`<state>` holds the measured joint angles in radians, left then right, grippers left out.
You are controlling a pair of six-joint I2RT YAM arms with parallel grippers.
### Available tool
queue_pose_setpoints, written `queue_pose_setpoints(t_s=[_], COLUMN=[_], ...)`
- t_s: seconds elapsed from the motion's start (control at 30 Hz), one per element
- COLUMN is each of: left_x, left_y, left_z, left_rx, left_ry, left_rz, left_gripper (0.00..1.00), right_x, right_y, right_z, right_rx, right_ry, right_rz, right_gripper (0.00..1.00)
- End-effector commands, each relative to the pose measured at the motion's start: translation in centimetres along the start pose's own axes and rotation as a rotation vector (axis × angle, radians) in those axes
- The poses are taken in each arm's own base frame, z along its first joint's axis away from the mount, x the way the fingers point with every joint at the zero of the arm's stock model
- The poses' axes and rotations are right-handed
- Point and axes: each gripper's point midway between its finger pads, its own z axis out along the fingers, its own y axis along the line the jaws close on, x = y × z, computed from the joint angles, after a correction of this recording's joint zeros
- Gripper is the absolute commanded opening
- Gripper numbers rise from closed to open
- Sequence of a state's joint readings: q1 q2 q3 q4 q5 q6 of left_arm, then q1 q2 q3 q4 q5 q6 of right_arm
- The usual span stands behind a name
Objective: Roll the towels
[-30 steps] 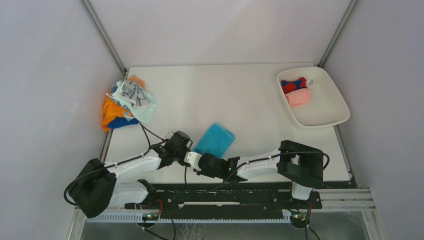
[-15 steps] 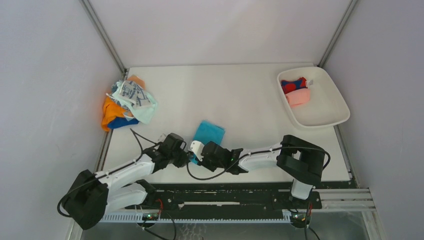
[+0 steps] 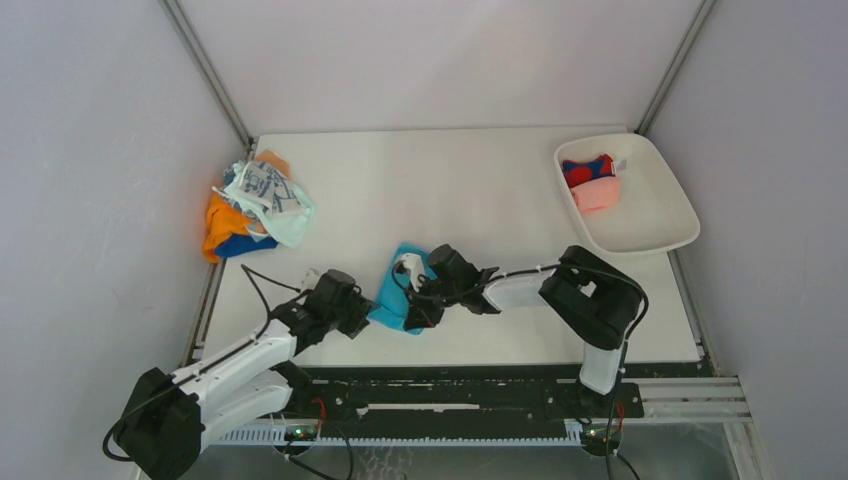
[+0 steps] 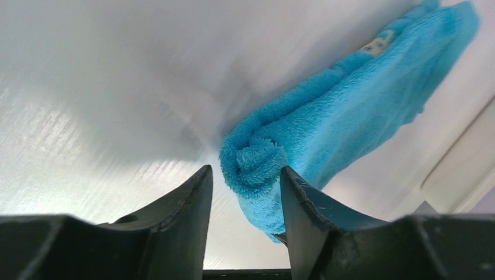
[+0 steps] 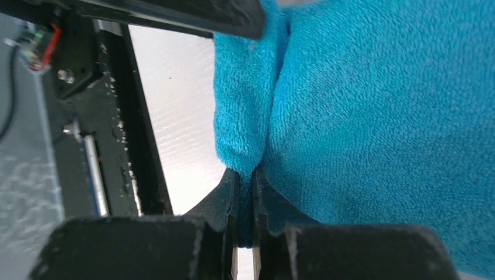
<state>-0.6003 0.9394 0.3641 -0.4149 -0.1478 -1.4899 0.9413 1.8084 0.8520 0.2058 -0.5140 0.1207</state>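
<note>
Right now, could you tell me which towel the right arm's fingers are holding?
The bright blue towel, partly rolled, lying alone; the others are far off, in the pile at the left edge and in the white tray.

Top external camera: fixed high at the near side, looking down over the whole table [image 3: 480,180]. Left wrist camera: low and close, looking out past the left gripper [image 4: 245,175] at the blue towel [image 4: 362,111]. Right wrist camera: closer still, towel filling about the right half of the frame; its heading is hard to judge. All three views share that towel.
</note>
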Motion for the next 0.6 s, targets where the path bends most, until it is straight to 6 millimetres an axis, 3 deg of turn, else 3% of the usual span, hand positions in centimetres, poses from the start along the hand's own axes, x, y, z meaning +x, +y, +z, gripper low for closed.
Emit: queue_pose_setpoints(t_s=[0.0, 0.3, 0.57], left_x=[-1.9, -1.5, 0.4], left_y=[-2.4, -3.5, -2.7], left_z=[-1.3, -3.7, -1.9], left_rx=[0.11, 0.308, 0.302], left_ry=[-0.081, -0.062, 0.026], left_rz=[-0.001, 0.009, 0.0], left_gripper=[0.54, 0.63, 0.65], right_x=[-0.1, -1.5, -0.4], right_y=[1.8, -0.7, -3.3], right_z=[-0.6, -1.6, -1.4], right_rx=[-0.227, -0.372, -0.389], right_ry=[-0.005, -0.079, -0.063], right_rz=[0.233, 0.59, 0.85], right_gripper=[0.0, 0.0, 0.0])
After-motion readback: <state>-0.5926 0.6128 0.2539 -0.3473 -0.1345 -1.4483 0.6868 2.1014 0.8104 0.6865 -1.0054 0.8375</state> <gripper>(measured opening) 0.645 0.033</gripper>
